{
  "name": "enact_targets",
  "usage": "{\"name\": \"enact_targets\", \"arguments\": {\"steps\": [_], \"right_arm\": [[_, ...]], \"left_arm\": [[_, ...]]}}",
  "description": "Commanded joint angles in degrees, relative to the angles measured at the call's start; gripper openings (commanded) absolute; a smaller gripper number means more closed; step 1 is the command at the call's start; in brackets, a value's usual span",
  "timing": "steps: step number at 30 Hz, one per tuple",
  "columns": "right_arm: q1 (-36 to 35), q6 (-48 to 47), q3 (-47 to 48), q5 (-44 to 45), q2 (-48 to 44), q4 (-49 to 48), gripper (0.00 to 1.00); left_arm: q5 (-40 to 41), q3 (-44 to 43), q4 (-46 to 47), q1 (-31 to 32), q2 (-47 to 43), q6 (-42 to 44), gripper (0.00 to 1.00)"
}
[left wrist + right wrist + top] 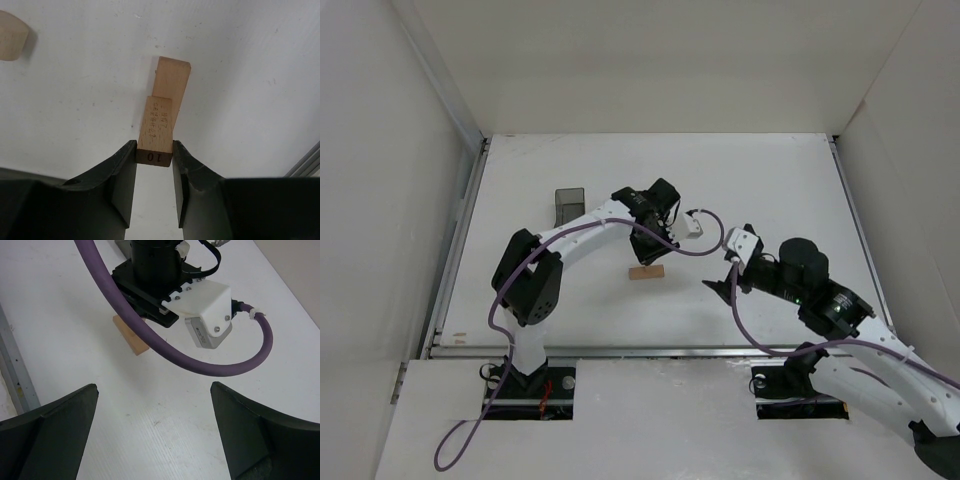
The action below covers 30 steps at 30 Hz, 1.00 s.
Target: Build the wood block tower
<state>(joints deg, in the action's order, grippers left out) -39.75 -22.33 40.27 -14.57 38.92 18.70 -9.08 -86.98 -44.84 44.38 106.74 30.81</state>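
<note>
- A dark grey box (569, 205) is seen standing on the white table (790, 190), off to the left of the left arm's wrist and apart from it
- A small rounded wooden piece (10, 35) is pictured lying on the table ahead of the left gripper (154, 147) and far to its left, cut off by the edge of the left wrist view
- The left gripper is shown closed tight on a flat wooden bar (157, 122), which is clamped by its long sides between the two black fingers (125, 175); the end face nearest the camera is stamped "10", and faint print is carried on the upper face
- A second wooden bar (172, 75) is seen lying flat on the table just beyond the fingertips, under the far end of the held bar and skewed slightly to its right; whether the two are touching cannot be told
- A purple cable (165, 347) is pictured looping across the space between the left arm's wrist and the right gripper (152, 390)
- The right gripper is shown spread wide with nothing between its fingers, held above the table to the right of the left gripper and pointed towards it; a corner of tan wood is seen straight ahead of it, under the left arm's wrist
</note>
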Motion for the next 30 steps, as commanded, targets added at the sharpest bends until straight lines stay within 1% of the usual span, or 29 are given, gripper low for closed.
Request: {"name": "enact_targets", "arguments": {"steps": [1, 9, 12, 21, 30], "right_arm": [[-0.1, -0.3, 0.2, 1.2, -1.0, -1.1, 1.0], [-0.1, -0.3, 0.2, 1.7, -1.7, -1.1, 1.0], [-0.1, -0.3, 0.2, 1.7, -1.1, -1.6, 1.0], [-0.1, -0.3, 0.2, 2.3, -1.1, -1.6, 1.0], [-0.1, -0.3, 0.2, 2.8, -1.1, -1.6, 1.0]], "left_arm": [[1.2, 0.8, 0.0, 0.0, -2.7, 0.3, 0.0], [1.7, -0.3, -1.1, 0.0, -5.8, 0.8, 0.0], [-0.2, -0.8, -1.8, 0.0, -5.8, 0.8, 0.0], [-0.8, 3.2, -0.7, 0.0, -5.8, 0.8, 0.0], [-0.2, 3.7, 1.1, 0.0, -5.3, 0.8, 0.0]]}}
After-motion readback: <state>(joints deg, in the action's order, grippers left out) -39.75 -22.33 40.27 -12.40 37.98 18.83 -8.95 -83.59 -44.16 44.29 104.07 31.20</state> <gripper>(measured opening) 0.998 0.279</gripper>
